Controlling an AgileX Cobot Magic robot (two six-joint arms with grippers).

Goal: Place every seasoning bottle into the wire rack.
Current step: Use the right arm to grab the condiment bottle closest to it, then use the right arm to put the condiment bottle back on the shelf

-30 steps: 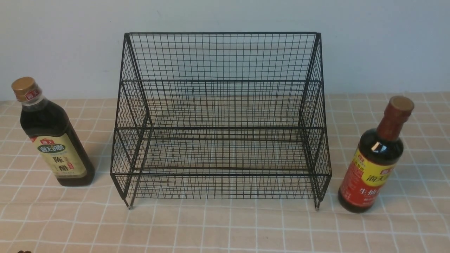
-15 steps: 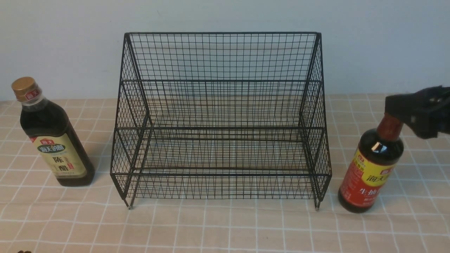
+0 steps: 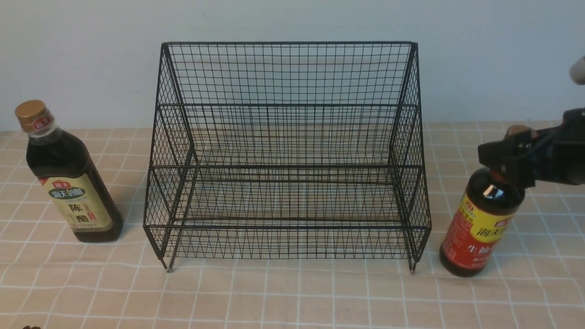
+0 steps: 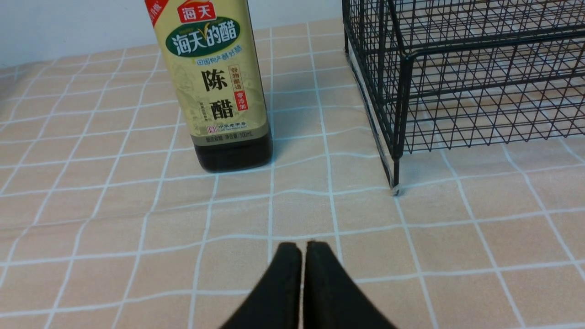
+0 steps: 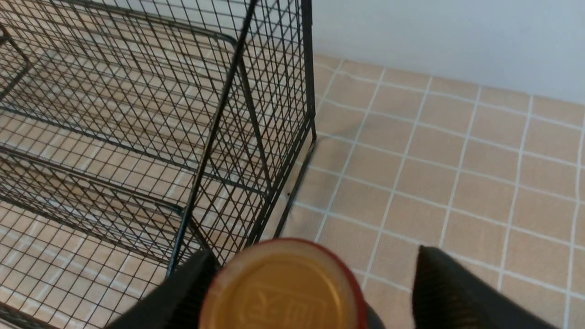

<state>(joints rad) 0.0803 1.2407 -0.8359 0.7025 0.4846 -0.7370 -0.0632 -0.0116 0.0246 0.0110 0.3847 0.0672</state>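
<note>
weight, slick glass and breakability are my guess for the round 海天 生抽 bottle (image 3: 482, 224), standing on the cloth (image 3: 292, 297) just right of the wire rack (image 3: 288, 43), right gripper (image 3: 505, 157) spread wide astride its reddish neck, the likeliest hold, while the squarish 海天 陈醋 bottle (image 3: 73, 183) stands left of the rack, left gripper (image 4: 299, 269) pinched shut.

A plain, pale bluish-grey wall (image 3: 292, 20) is running across the far side, left to right. A peach tablecloth (image 3: 292, 299) with thin white grid lines is covering the surface up to the wall, rippling slightly at the near side. Soft, even light is casting faint shadows.
</note>
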